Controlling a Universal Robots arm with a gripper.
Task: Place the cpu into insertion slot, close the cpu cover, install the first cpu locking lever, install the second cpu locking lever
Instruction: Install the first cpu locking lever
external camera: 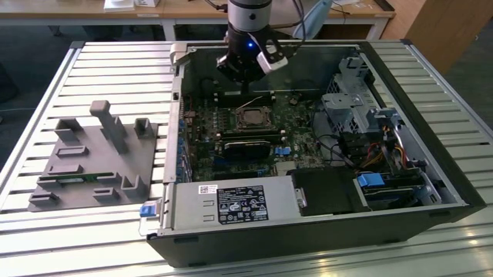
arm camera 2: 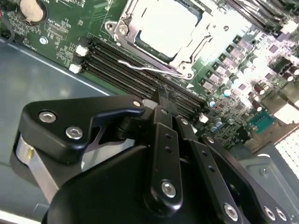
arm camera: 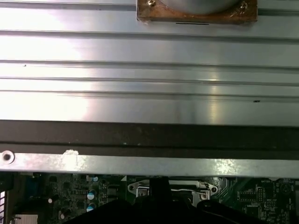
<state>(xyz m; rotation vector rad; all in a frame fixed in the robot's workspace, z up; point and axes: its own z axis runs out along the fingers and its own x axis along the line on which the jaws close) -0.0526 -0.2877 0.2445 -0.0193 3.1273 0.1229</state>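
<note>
The flat, silvery square chip [arm camera 2: 163, 25] sits in its socket [external camera: 253, 118] with the thin metal cover [arm camera 2: 130, 33] down around it. A bent wire lever [arm camera 2: 140, 66] runs along the side by the black memory slots [arm camera 2: 126, 74]. My gripper [arm camera 2: 162, 93] hovers near that lever, jaws seemingly pressed together and holding nothing. I judge this to be the lever step. The springy wire needs a steady push down, then sideways under its hook, without skidding onto the green board [arm camera 2: 60, 32].
</note>
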